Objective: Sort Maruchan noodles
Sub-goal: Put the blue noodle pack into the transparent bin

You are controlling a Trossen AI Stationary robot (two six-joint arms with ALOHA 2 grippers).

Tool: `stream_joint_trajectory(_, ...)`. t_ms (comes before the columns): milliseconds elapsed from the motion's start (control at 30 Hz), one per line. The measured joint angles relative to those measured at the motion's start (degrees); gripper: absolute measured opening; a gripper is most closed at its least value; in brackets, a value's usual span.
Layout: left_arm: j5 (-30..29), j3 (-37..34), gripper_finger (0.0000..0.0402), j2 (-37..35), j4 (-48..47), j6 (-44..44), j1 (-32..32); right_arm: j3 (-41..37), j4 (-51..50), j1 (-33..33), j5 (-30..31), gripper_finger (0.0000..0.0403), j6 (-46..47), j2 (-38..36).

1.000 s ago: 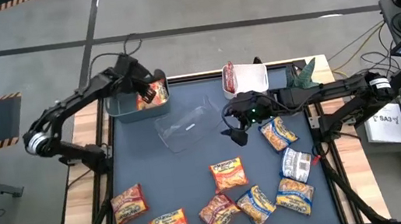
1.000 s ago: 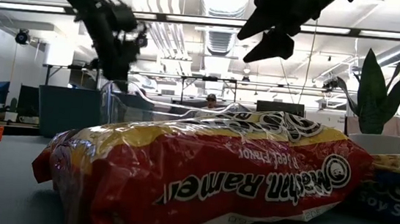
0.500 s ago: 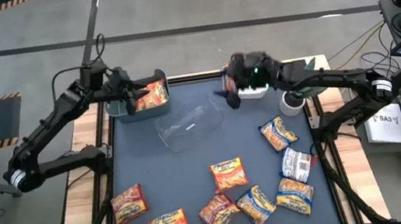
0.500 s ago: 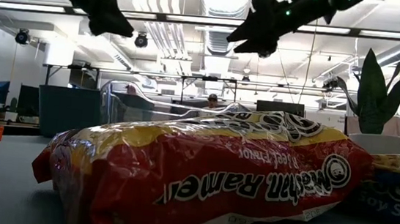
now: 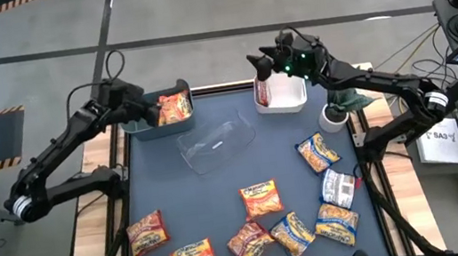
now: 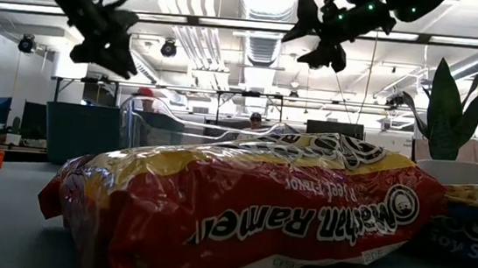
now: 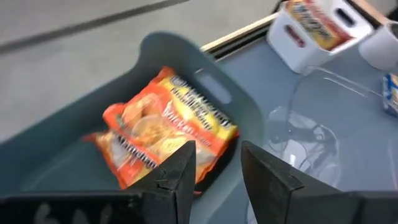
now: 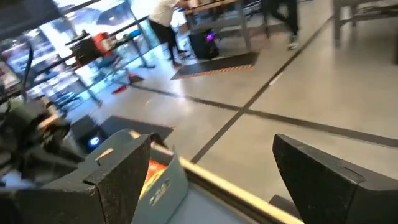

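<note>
Right end effector [image 5: 258, 63] rose; low view shows teal and clear bins.

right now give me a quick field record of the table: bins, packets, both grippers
teal bin: far left corner, holds two orange packets
white bin: far side, holds a red packet
clear bin: between them, no packet seen inside
loose packets: eight on the near half of the mat
left gripper: partly open, empty, above the teal bin
right gripper: open, empty, raised beyond the white bin
</note>
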Motion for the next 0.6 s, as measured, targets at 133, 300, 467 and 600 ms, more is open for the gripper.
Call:
stream_joint_trajectory(133,0.0,-0.55,0.0098,1.73,0.28,0.67,-0.02,1.82,-3.63,-0.03,1.75,0.0324,0.01,0.02)
stream_joint_trajectory(300,1.44,-0.55,0.0083,3.04,2.95,2.9,-0.18,3.04,-9.24,0.33,0.15,0.0324,-4.14,0.0)
stream_joint_trajectory(467,2.12,-0.44,0.0077,2.18,14.53,0.62,-0.9,2.41,-12.08,2.59,-4.22,0.0324,-11.6,0.1)
stream_joint_trajectory(600,3.42,-0.86,0.0077,0.53,19.74,5.61,-4.79,0.53,-15.69,8.11,-8.09,0.0324,-14.73,0.15)
